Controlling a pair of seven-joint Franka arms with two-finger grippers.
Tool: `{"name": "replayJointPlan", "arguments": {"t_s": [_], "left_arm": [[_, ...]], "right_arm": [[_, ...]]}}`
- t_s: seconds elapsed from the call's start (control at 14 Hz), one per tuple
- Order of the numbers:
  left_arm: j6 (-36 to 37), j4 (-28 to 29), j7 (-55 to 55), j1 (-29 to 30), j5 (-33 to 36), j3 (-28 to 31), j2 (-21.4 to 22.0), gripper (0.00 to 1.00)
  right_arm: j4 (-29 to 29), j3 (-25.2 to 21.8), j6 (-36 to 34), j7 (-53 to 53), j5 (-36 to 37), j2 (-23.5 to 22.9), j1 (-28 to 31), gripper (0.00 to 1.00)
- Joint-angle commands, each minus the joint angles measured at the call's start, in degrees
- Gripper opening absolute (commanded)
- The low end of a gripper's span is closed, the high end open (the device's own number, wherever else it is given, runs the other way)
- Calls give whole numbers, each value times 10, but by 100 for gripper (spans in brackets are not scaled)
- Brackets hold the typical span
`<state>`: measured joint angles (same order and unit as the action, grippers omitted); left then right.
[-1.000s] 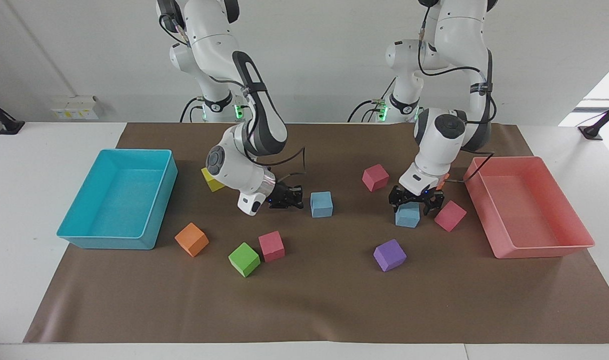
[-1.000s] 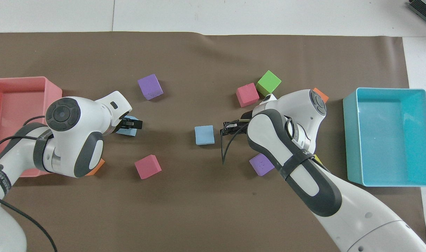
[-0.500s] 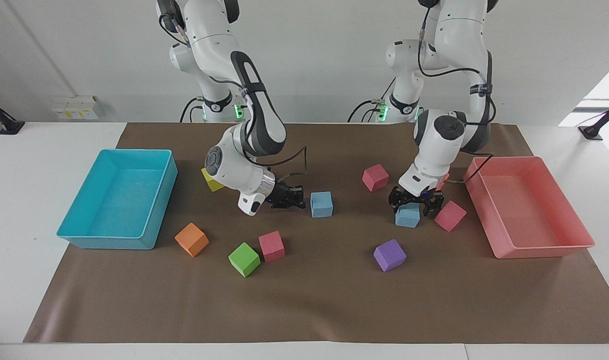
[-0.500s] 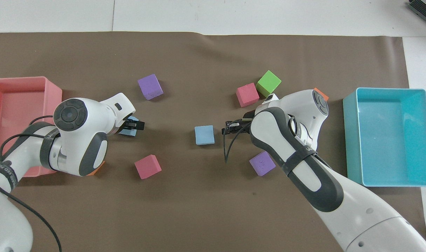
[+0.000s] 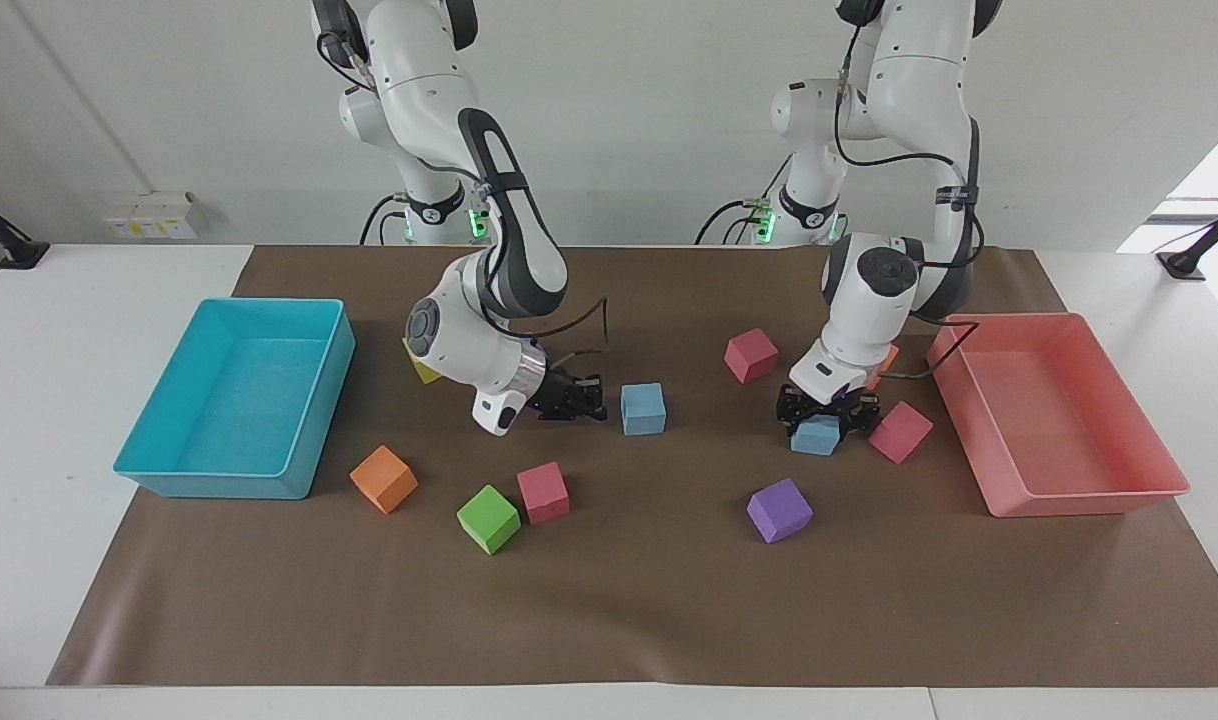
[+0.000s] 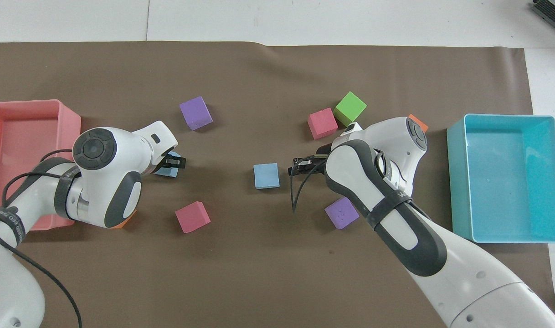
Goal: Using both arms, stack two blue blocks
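Observation:
Two light blue blocks lie on the brown mat. One blue block (image 5: 815, 437) (image 6: 167, 171) lies near the pink tray. My left gripper (image 5: 822, 417) (image 6: 173, 161) is down over it, open, with a finger on either side of its top. The other blue block (image 5: 643, 408) (image 6: 266, 175) lies at the mat's middle. My right gripper (image 5: 581, 400) (image 6: 296, 166) is low and level beside it, on the side of the right arm's end. It is shut and empty, a small gap from the block.
A pink tray (image 5: 1079, 497) stands at the left arm's end and a turquoise tray (image 5: 219, 486) at the right arm's end. Pink cubes (image 5: 751, 355) (image 5: 900, 431) flank the left gripper. A purple cube (image 5: 779, 510), pink cube (image 5: 543, 492), green cube (image 5: 488, 518) and orange cube (image 5: 383, 479) lie farther from the robots.
My left gripper has come lower around its blue block. My right arm has hardly moved, its gripper still beside the middle blue block. Neither block has moved.

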<state>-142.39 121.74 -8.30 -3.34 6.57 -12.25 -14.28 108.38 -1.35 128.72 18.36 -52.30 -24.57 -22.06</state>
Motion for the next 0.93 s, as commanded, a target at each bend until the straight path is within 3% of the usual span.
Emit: {"name": "replayJointPlan", "arguments": {"t_s": [0.0, 0.43, 0.86], "left_arm": [[-3, -8, -13, -2, 16, 1, -6, 69], [2, -20, -39, -4, 16, 2, -7, 59], [128, -104, -143, -41, 16, -2, 5, 52]], "right_arm": [[6, 5, 4, 27, -22, 1, 6, 0], [7, 5, 3, 27, -23, 1, 6, 0], [8, 5, 2, 27, -23, 2, 6, 0]]}}
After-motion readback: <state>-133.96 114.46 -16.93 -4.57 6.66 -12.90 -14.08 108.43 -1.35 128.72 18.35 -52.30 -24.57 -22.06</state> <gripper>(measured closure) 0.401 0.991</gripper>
